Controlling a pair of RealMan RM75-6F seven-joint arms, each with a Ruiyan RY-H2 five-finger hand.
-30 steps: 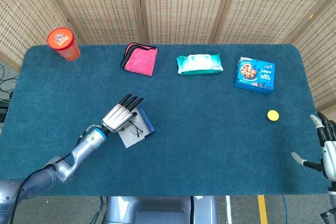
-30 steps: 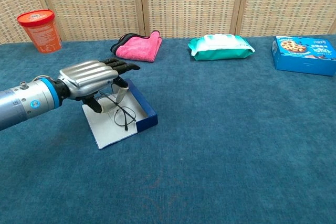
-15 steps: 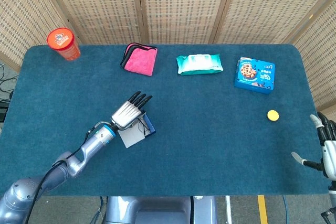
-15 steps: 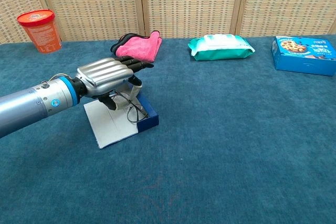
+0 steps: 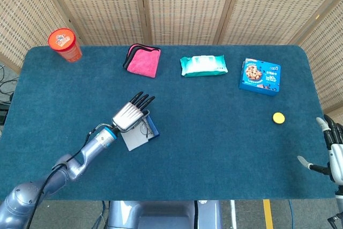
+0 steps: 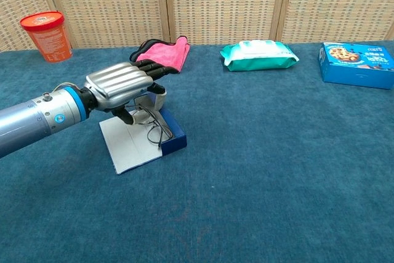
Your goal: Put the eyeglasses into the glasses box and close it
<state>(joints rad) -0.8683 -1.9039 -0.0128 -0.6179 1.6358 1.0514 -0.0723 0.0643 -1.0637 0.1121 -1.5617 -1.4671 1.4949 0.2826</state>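
Chest view shows the left hand [image 6: 120, 83] stretched out over the glasses box [image 6: 145, 138], palm down, its dark fingers [image 6: 161, 68] reaching past the box's far end. Under the palm, the eyeglasses [image 6: 154, 126] sit tilted, touching the thumb side of the hand and leaning against the blue wall of the box, one lens hanging just below the fingers. Whether the thumb actually pinches the frame, I cannot tell. From the head view, the eyeglasses [image 5: 143, 127] peek out beside the knuckles. The right hand [image 5: 333, 152] waits at the table's [image 5: 214, 132] right edge, fingers spread, holding nothing.
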